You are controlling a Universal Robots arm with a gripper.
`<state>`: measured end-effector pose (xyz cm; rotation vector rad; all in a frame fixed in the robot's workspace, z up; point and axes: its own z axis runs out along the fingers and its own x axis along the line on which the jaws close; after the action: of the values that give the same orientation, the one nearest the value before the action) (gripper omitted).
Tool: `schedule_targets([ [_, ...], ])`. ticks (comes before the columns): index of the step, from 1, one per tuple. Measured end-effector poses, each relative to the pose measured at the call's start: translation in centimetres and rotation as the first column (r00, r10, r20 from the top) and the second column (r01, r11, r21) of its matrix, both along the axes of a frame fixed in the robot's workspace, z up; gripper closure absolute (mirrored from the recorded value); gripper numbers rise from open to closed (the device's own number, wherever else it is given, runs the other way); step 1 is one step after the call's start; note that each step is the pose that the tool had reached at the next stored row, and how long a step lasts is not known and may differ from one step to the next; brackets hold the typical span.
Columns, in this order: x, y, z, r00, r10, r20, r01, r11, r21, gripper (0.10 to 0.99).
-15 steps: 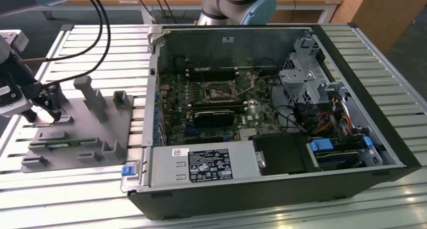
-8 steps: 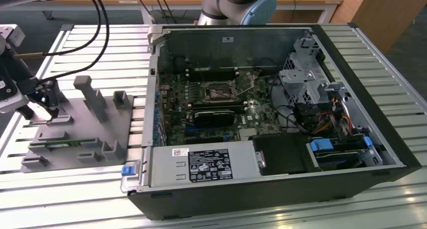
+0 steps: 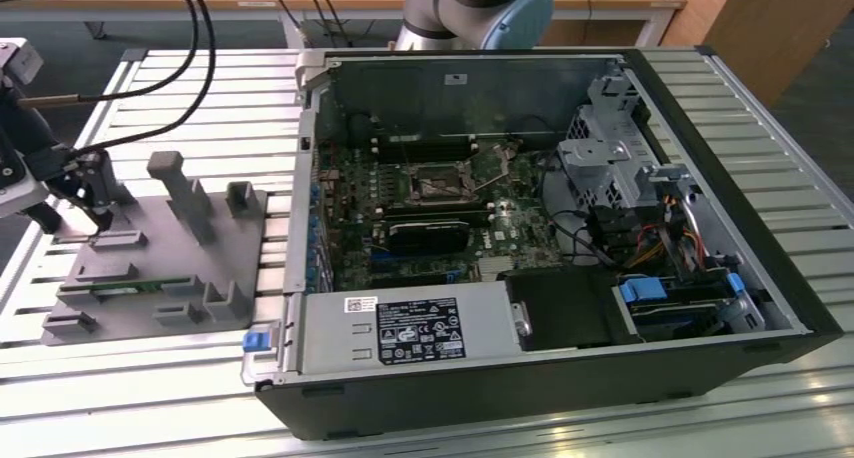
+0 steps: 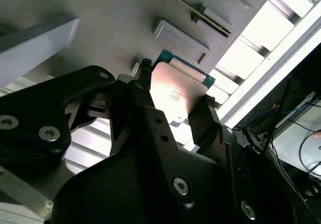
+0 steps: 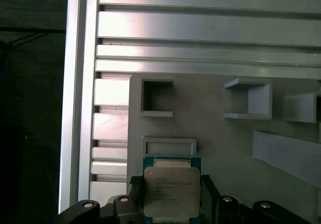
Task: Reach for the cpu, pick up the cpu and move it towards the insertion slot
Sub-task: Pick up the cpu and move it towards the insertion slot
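The cpu (image 5: 171,196) is a flat square chip with a silvery top and a thin green edge. It sits between the two black fingers of my gripper (image 5: 169,183), over the grey fixture plate (image 5: 215,138). In the second wrist view the fingertips (image 4: 145,68) press against opposite edges of the cpu (image 4: 173,96), so the gripper (image 4: 176,83) is shut on it. In the exterior view my gripper (image 3: 74,203) hangs over the fixture plate's (image 3: 147,268) end at the exterior view's left. The insertion slot (image 3: 441,186), a dark square socket with a metal frame, lies on the motherboard inside the open computer case (image 3: 534,228).
The fixture plate carries several raised grey holders (image 3: 180,188) and a green memory stick (image 3: 114,290). It rests on a slatted aluminium table (image 3: 160,88). Black cables (image 3: 200,38) hang above the table. The case walls, drive cage (image 3: 607,168) and power supply (image 3: 400,328) surround the motherboard.
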<state>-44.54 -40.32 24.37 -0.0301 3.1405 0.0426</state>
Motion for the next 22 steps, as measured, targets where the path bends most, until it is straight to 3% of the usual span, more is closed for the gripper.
schedule_targets([
  [9,0.0,0.0,1.28,1.0,0.0,-0.0001,0.0,1.0,0.0,0.545],
  [22,0.0,0.0,2.04,1.0,0.0,-0.0001,0.0,1.0,0.0,0.545],
])
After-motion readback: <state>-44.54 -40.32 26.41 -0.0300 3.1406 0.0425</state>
